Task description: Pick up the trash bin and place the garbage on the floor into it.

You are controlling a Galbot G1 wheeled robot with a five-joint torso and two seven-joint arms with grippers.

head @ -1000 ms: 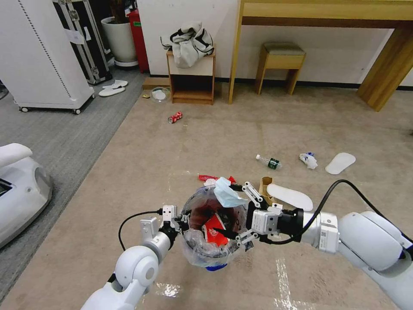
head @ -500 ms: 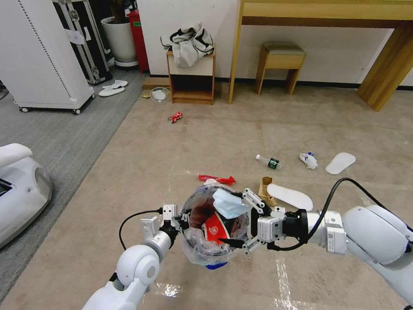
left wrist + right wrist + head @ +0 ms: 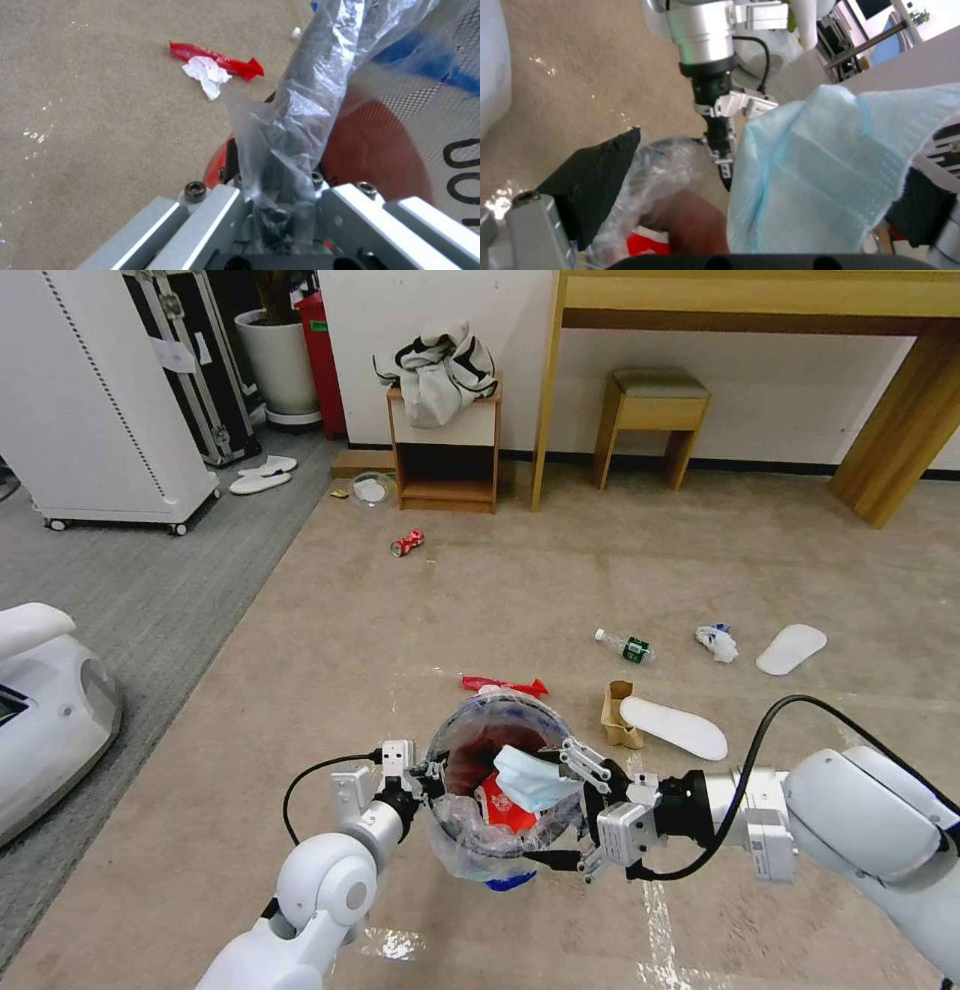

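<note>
Right gripper (image 3: 560, 805) sits at the trash bin (image 3: 500, 800) mouth, jaws spread wide, one finger above and one below; a pale blue face mask (image 3: 532, 772) lies against the upper finger, hanging over the bin's open mouth, not pinched between both fingers. In the right wrist view the mask (image 3: 820, 176) covers the space beside one black finger pad (image 3: 592, 180), with the other pad at the far edge. Left gripper (image 3: 425, 778) is clamped on the opposite rim of the bin, holding it off the floor (image 3: 500, 600); in the left wrist view its fingers (image 3: 210, 217) close on the dark rim and the crinkled plastic liner (image 3: 295, 112). Inside the bin: red packaging (image 3: 497, 798). On the carpet beyond the bin: red wrapper (image 3: 503, 683), with a white tissue (image 3: 206, 75) touching it. Farther right: brown carton (image 3: 616, 717) just beside a flat white slipper (image 3: 672, 727), clear bottle (image 3: 625, 646), crumpled tissue (image 3: 717, 641), second slipper (image 3: 790, 649). Crushed red can (image 3: 407, 542) well apart, near a wooden side table (image 3: 445, 450) carrying a grey-white jacket (image 3: 437, 370).
</note>
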